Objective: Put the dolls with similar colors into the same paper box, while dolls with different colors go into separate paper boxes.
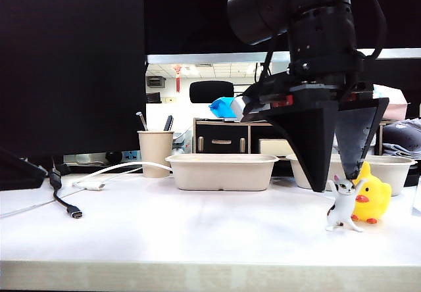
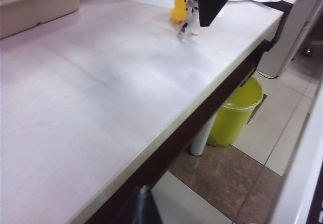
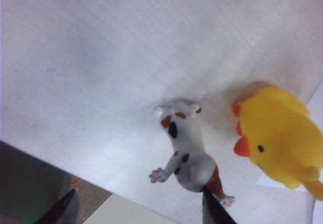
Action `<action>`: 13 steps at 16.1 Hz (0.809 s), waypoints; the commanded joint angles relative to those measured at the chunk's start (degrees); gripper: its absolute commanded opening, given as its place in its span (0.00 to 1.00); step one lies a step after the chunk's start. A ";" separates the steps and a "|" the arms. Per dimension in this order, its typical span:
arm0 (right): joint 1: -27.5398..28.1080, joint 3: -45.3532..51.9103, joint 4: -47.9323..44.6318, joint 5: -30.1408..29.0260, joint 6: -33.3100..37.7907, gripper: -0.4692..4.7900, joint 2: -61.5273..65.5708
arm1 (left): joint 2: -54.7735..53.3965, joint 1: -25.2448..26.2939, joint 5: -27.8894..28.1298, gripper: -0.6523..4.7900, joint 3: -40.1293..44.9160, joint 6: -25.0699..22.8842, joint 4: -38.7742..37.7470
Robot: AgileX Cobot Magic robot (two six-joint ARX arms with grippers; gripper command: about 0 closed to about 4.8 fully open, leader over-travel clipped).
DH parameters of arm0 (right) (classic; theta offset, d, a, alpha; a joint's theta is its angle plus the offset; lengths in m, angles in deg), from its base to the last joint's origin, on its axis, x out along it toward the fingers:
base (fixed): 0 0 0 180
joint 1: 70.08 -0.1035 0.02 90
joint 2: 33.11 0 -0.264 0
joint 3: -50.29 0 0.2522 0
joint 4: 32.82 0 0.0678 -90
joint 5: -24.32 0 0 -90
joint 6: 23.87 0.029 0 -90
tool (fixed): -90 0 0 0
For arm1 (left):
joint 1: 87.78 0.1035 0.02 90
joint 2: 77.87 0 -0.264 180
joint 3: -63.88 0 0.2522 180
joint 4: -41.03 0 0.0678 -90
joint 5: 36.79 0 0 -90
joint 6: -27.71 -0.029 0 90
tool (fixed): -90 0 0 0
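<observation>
A calico-patched white cat doll (image 1: 342, 204) stands on the white table near its right front, with a yellow duck doll (image 1: 372, 197) close behind it. My right gripper (image 1: 335, 183) hangs open just above the cat, its black fingers (image 1: 321, 148) spread wide. In the right wrist view the cat (image 3: 187, 153) lies close to one fingertip (image 3: 214, 210) and the duck (image 3: 282, 138) is beside it. One paper box (image 1: 222, 171) stands mid-table; another paper box (image 1: 396, 168) is partly hidden behind the gripper. Of my left gripper (image 2: 141, 206) only a dark tip shows, off the table's front edge.
A paper cup with pens (image 1: 155, 149) stands left of the middle box. Black and white cables (image 1: 74, 210) lie at the left. The table's front edge (image 2: 166, 133) runs close to the cat. A yellow-green bin (image 2: 235, 114) sits on the floor below.
</observation>
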State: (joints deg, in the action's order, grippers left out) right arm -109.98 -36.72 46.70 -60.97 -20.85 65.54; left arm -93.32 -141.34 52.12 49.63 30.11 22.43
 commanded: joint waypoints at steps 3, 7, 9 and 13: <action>0.11 1.01 -2.36 -1.62 0.31 0.69 1.33 | -0.07 -0.07 -0.20 0.11 -0.04 -0.07 0.66; 0.11 -0.31 -1.38 0.55 0.39 0.69 1.33 | -0.07 -0.07 -0.20 0.11 -0.04 -0.07 0.66; 0.13 -2.05 -0.15 1.01 0.42 0.69 1.33 | -0.07 -0.07 -0.20 0.11 -0.04 -0.07 0.66; 0.07 -7.54 2.34 1.84 0.39 0.69 1.31 | -0.07 -0.07 -0.22 0.11 -0.04 -0.07 0.66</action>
State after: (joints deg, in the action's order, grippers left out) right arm -109.96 -43.63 48.38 -59.38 -20.45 67.05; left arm -93.32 -141.34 52.12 49.63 30.11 22.43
